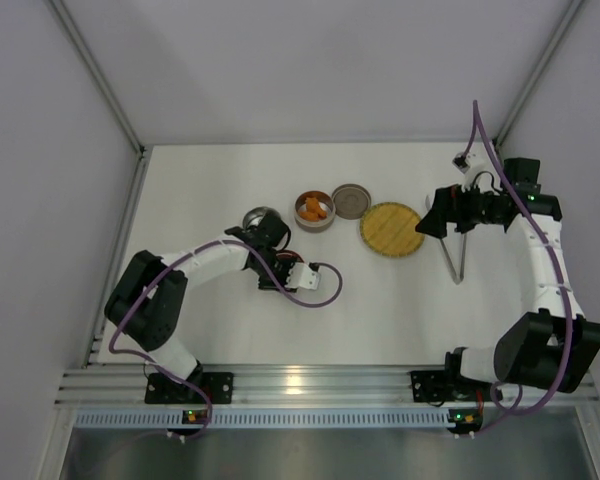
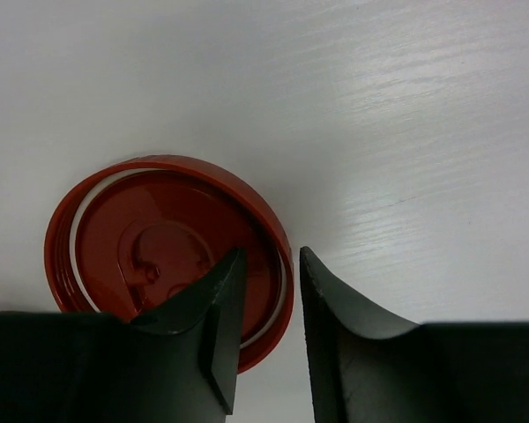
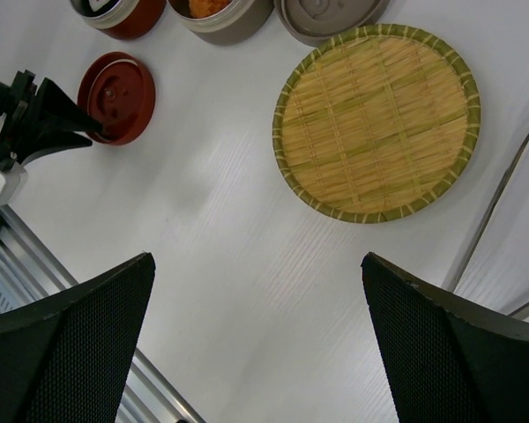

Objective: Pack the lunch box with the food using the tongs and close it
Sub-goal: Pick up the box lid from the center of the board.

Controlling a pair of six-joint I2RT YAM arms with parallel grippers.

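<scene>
Evidently the closing step, we judge: left gripper (image 2: 271,264) straddles the rim of the red lid (image 2: 159,256), bite unconfirmed; right gripper (image 3: 256,264) spread wide. Orange food (image 1: 315,208) lies in the lunch box (image 1: 298,221); next needs a firm pinch.

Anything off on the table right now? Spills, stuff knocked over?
Nothing spilled or broken. The red lid seems to lie inner side up, with the left gripper straddling its rim. The tongs lie loose beside the plate.
</scene>
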